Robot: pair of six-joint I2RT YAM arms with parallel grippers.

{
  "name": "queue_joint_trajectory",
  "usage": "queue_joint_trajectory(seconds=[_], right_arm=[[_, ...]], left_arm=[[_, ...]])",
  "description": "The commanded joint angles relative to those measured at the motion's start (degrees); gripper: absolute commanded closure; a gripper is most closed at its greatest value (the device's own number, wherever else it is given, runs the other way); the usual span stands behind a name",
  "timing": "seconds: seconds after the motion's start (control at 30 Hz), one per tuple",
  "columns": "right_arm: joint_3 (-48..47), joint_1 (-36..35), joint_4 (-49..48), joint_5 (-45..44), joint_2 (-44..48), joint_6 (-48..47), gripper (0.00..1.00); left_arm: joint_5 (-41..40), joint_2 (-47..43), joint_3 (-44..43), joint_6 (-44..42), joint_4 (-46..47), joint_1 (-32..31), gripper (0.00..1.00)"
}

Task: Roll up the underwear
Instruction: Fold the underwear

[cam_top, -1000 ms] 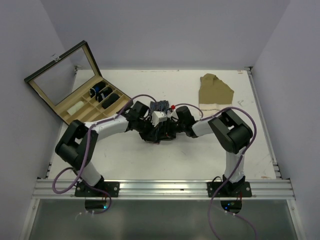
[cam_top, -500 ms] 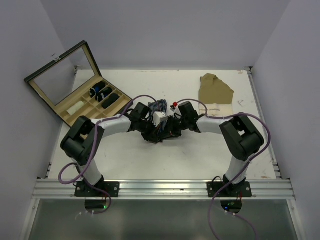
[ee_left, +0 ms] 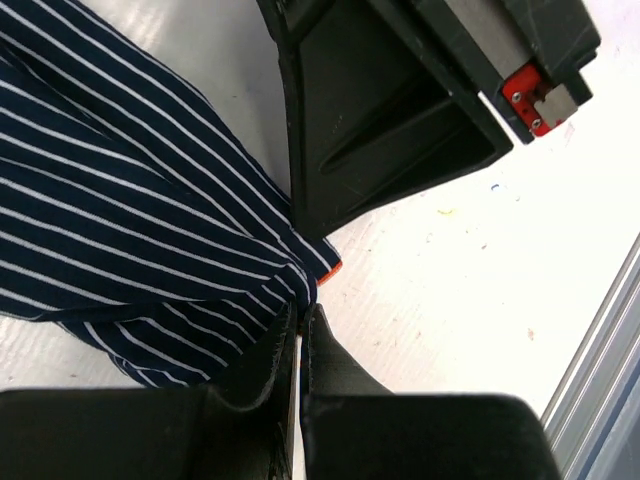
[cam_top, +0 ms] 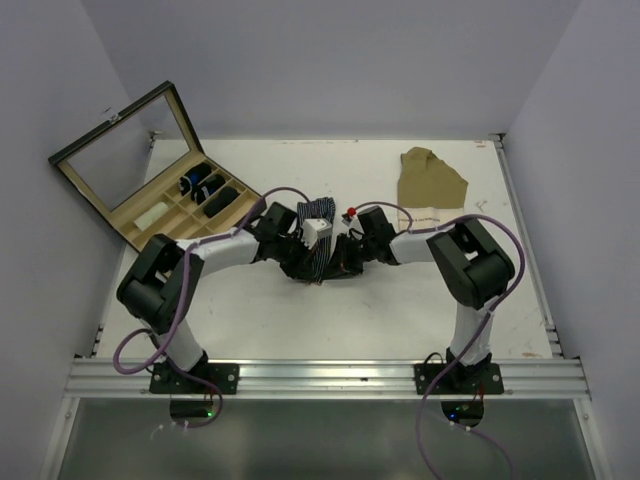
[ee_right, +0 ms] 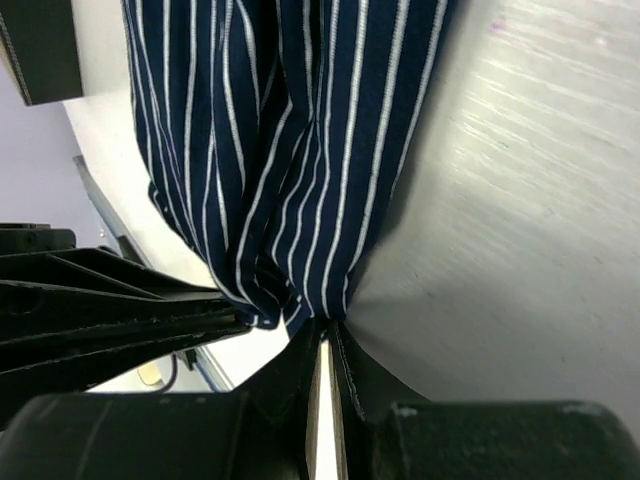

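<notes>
Both arms reach in to the middle of the white table (cam_top: 400, 310), and their wrists all but meet over the navy striped underwear (cam_top: 318, 235), which lies bunched between them, a little nearer the far edge than the near one.

From the left wrist, the left gripper (ee_left: 300, 315) has its fingers pressed together, and the hem of the striped cloth runs right into the tips, so it has the underwear pinched. The black body of the other gripper, with a small red part on it, sits just above that fold.

From the right wrist, the right gripper (ee_right: 322, 335) is drawn in to a thin slit, and the fabric gathers into a tight pucker at its tips, nipped there. The cloth spreads away from that pinch in loose lengthwise folds over the table.

At the far left corner a wooden box (cam_top: 140, 232) stands with its glass lid (cam_top: 125, 150) tipped up. Three dark rolls (cam_top: 205, 185) lie in its compartments and something pale in another. Near the far right corner, well apart from the arms, lies a tan garment (cam_top: 430, 185), flat
</notes>
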State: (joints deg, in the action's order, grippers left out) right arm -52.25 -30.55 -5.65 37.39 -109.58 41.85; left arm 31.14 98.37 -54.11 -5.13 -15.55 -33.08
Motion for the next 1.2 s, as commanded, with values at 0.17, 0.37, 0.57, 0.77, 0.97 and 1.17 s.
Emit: queue_joint_trajectory(seconds=[0.17, 0.37, 0.57, 0.77, 0.97, 1.17], right_arm=[[0.8, -0.2, -3.8, -1.6, -3.4, 0.3, 0.88], [1.3, -0.2, -4.4, -1.5, -3.7, 0.9, 0.88], [1.6, -0.2, -5.6, -1.0, -4.2, 2.4, 0.88], [2.2, -0.2, -6.2, -0.7, -4.1, 3.4, 0.88], [2.2, -0.1, -6.3, -0.8, -3.9, 3.2, 0.88], [1.7, 0.0, -6.3, -0.7, -4.2, 2.3, 0.87]], left_arm=[[-2.1, -4.6, -2.2, 4.2, 1.8, 0.4, 1.00], [-1.3, -4.7, -2.8, 4.6, 3.1, 0.3, 1.00], [-0.9, -2.6, -2.1, 6.8, 6.0, -0.3, 1.00], [-1.5, 0.8, 0.0, 7.7, 10.5, -0.6, 1.00], [-0.2, 3.1, 2.0, 6.6, 10.6, -0.7, 1.00], [0.7, 1.7, 5.2, 5.4, 9.2, -0.5, 1.00]])
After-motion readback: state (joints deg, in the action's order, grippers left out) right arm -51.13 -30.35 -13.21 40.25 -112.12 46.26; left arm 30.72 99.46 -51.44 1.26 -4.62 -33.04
